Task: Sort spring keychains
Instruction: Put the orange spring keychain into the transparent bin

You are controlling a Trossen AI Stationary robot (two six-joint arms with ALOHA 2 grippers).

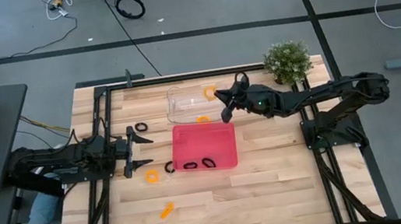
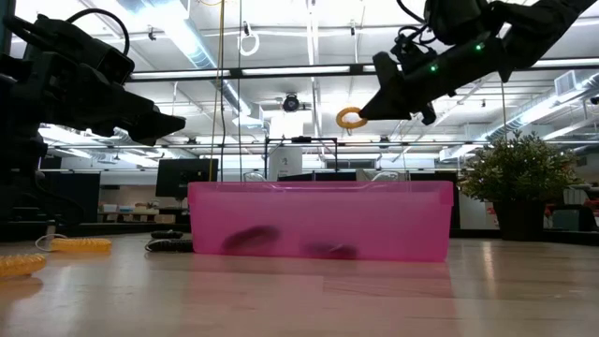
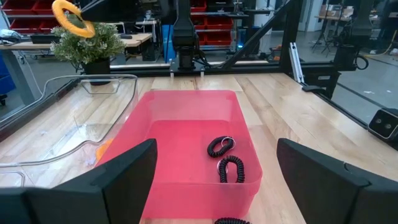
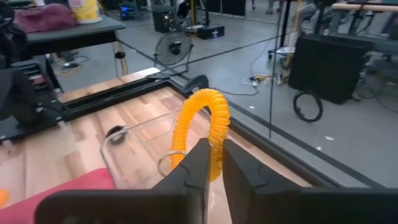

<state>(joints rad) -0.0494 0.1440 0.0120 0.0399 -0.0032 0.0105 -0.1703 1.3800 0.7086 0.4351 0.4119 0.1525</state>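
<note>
My right gripper is shut on an orange spring keychain, held high over the clear tray at the table's far side; the low view shows the keychain well above the pink tray. Two black keychains lie on the pink tray's floor. Another orange keychain lies in the clear tray. Loose on the table are black keychains and orange ones. My left gripper waits open and level, left of the pink tray. My right gripper pinches the orange keychain's coil between its two fingers, close to the small metal ring. The fingers reach in from the table's right, almost level, pointing toward the far left. The loop sticks out past the fingertips, lifted clear of everything.
A potted plant stands at the far right corner, behind my right arm. Black frame rails run along the table's left and right sides. Bare wood lies in front of the pink tray.
</note>
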